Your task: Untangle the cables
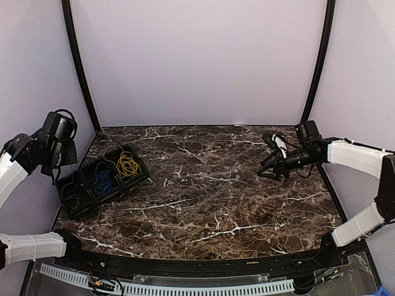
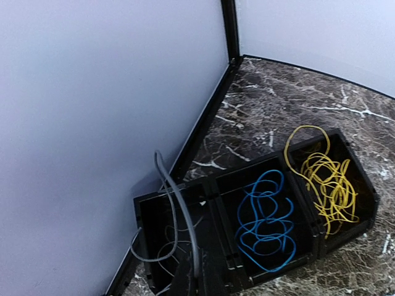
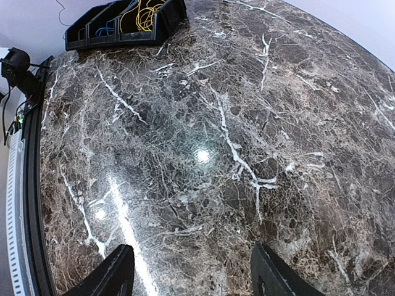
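A black three-compartment bin point(image 1: 145, 176) stands at the table's left. Its far compartment holds a loose yellow cable point(image 1: 127, 164), the middle one a blue cable point(image 1: 101, 181), the near one a thin grey cable point(image 2: 176, 203). In the left wrist view the yellow cable point(image 2: 330, 185) and blue cable point(image 2: 265, 222) lie coiled apart. My left gripper point(image 2: 199, 274) is shut on the grey cable, which rises from the near compartment and loops over the bin's wall. It hovers above the bin's near end point(image 1: 60, 168). My right gripper point(image 1: 266, 170) is open and empty, low over bare table point(image 3: 190, 259).
Black frame posts point(image 1: 79, 65) stand at the back corners with lilac walls behind. The bin point(image 3: 123, 31) shows far off in the right wrist view. The table's near edge has a black rail and a white slotted strip point(image 1: 185, 288).
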Robot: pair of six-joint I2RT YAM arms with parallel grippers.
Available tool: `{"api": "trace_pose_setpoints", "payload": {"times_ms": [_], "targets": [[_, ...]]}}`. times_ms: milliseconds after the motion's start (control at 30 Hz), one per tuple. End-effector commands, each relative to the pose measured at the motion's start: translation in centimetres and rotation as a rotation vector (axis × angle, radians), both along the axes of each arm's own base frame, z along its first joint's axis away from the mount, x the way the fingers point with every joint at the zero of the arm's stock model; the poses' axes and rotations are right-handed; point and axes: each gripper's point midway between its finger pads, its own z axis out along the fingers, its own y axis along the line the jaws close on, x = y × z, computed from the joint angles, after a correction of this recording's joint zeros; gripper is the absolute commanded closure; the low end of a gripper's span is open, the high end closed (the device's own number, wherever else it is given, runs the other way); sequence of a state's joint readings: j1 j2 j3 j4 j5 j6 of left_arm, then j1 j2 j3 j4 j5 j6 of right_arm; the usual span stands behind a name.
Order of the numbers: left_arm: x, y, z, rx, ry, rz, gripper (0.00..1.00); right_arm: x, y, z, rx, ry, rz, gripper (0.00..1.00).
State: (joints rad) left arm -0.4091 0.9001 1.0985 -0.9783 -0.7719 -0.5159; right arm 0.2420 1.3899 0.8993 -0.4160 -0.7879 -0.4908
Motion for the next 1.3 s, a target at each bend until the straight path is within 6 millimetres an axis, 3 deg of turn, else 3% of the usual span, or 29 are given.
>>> {"api": "trace_pose_setpoints", "payload": {"times_ms": [0, 167, 400, 533, 733, 933, 1200, 1267], "targets": [[1.3, 2.1, -0.7, 0.026, -0.009, 0.022, 1.0, -0.1, 0.1, 0.7, 0.009, -0.033, 0.015, 0.34], [3.0, 5.1, -3.5, 0.014, -0.008, 0.068, 1.0, -0.2, 0.0, 0.8, 0.007, -0.04, 0.016, 0.35], [4.1, 4.8, -6.2, -0.024, -0.003, 0.058, 1.0, -0.3, 0.0, 0.2, -0.004, -0.03, 0.026, 0.35], [3.5, 4.1, -8.0, -0.109, 0.023, 0.07, 1.0, -0.4, 0.1, -0.2, -0.008, -0.005, 0.037, 0.36], [1.8, 3.9, -7.3, -0.232, -0.021, 0.153, 1.0, -0.5, 0.2, -0.8, -0.012, 0.024, 0.051, 0.37], [1.0, 2.9, -10.6, -0.415, 0.033, 0.282, 1.0, -0.6, 0.2, -1.1, -0.017, 0.042, 0.06, 0.37], [-0.4, 4.2, -13.3, -0.46, 0.011, 0.42, 1.0, -0.7, 0.2, -1.0, -0.014, 0.042, 0.064, 0.37], [-1.1, 5.5, -14.0, -0.458, 0.011, 0.482, 1.0, -0.7, 0.3, -1.1, -0.015, 0.043, 0.065, 0.38]]}}
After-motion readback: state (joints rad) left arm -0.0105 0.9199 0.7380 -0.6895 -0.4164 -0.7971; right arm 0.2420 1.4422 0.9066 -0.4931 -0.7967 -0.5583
